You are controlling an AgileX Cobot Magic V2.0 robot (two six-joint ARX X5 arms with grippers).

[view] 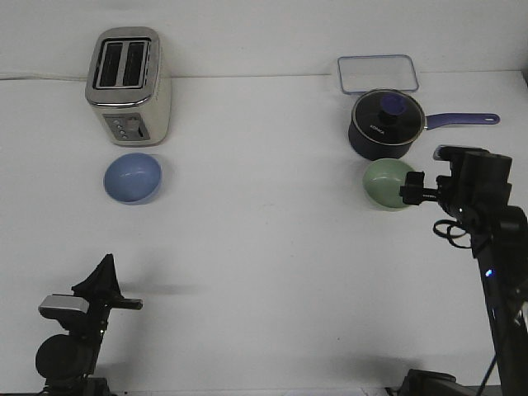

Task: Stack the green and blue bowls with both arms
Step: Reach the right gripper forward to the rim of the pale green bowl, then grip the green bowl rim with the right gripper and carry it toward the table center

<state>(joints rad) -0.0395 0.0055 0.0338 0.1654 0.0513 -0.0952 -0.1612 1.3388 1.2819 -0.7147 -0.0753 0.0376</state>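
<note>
Two smooth matte bowls are set well apart.
The round green bowl (388, 182) is met by the right gripper (410, 191); its jaws are open. The blue bowl (132, 177) lies far left.

A silver toaster (128, 85) with two slots stands upright near the far left corner of the white counter (264, 272). Near the far right corner lies a clear flat container (377, 73). Just in front of it sits a dark saucepan (386, 124), lid on, its purple handle pointing toward the right edge.
</note>
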